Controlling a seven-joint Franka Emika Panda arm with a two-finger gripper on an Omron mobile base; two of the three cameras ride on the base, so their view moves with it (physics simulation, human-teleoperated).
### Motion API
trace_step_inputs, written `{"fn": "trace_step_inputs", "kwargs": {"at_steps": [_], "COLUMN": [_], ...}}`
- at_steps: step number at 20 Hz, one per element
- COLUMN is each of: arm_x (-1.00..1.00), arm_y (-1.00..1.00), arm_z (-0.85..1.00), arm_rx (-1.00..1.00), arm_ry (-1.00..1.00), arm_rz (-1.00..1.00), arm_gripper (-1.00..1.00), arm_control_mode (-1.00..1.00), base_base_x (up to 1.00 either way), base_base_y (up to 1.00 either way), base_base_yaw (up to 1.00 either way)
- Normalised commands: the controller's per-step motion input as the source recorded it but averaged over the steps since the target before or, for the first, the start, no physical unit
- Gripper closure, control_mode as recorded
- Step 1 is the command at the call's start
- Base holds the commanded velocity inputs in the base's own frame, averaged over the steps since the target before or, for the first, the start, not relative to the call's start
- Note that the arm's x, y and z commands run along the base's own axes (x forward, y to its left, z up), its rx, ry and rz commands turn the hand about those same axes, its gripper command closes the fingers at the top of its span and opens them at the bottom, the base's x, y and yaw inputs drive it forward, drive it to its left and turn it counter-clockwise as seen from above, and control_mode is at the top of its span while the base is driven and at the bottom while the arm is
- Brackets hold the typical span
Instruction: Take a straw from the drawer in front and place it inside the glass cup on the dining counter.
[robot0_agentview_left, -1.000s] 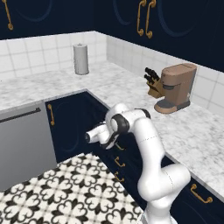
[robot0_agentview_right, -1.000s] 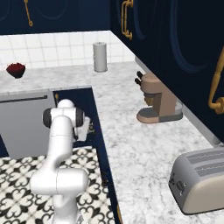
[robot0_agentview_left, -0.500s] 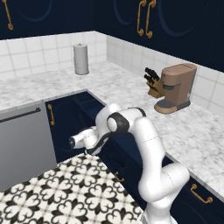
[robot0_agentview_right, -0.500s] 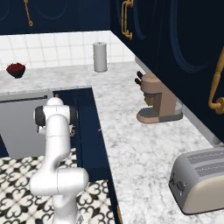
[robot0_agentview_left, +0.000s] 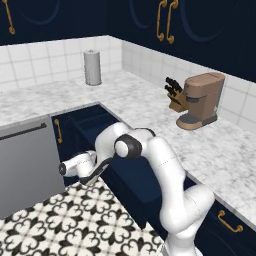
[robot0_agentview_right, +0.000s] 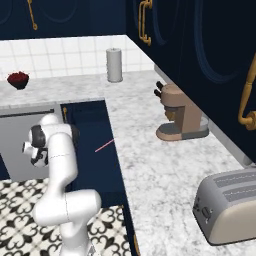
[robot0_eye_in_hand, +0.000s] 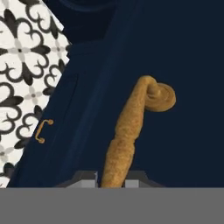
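Note:
The navy-blue drawer (robot0_agentview_right: 92, 165) stands pulled out from under the marble worktop, and its dark inside shows from above. Inside it lies the thin red-pink straw (robot0_agentview_right: 104, 145), slanted, near the right wall. My gripper (robot0_eye_in_hand: 111, 177) is shut on the drawer's curved brass handle (robot0_eye_in_hand: 131, 135), with a dark fingertip (robot0_eye_in_hand: 87, 178) on each side of the bar. The hand (robot0_agentview_left: 75, 166) is in front of the drawer (robot0_agentview_left: 97, 125) and well above the floor. In the right base view the hand (robot0_agentview_right: 34, 150) is at the far left. The glass cup and the dining counter are out of view.
A grey dishwasher panel (robot0_agentview_left: 27, 165) stands left of the drawer. On the marble worktop (robot0_agentview_left: 150, 115) are a paper-towel roll (robot0_agentview_left: 92, 67), a knife block (robot0_agentview_left: 172, 97), a brown coffee machine (robot0_agentview_left: 199, 100), a toaster (robot0_agentview_right: 230, 210) and a bowl of red fruit (robot0_agentview_right: 18, 79). The floor (robot0_agentview_left: 60, 225) has patterned tiles.
The hand has swung left and towards the cameras with the handle in it, and the drawer has slid further out. The straw inside has come into sight.

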Motion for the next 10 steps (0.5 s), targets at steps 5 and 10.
{"fn": "trace_step_inputs", "kwargs": {"at_steps": [5,10], "arm_x": [-0.37,-0.57], "arm_y": [0.55,0.11], "arm_z": [0.36,0.91], "arm_rx": [0.22,0.27], "arm_ry": [0.19,0.02], "arm_rz": [0.01,0.00], "arm_gripper": [-1.00,-1.00], "arm_control_mode": [-1.00,-1.00], "base_base_x": [0.00,0.00], "base_base_y": [0.00,0.00], "base_base_yaw": [0.00,0.00]}}
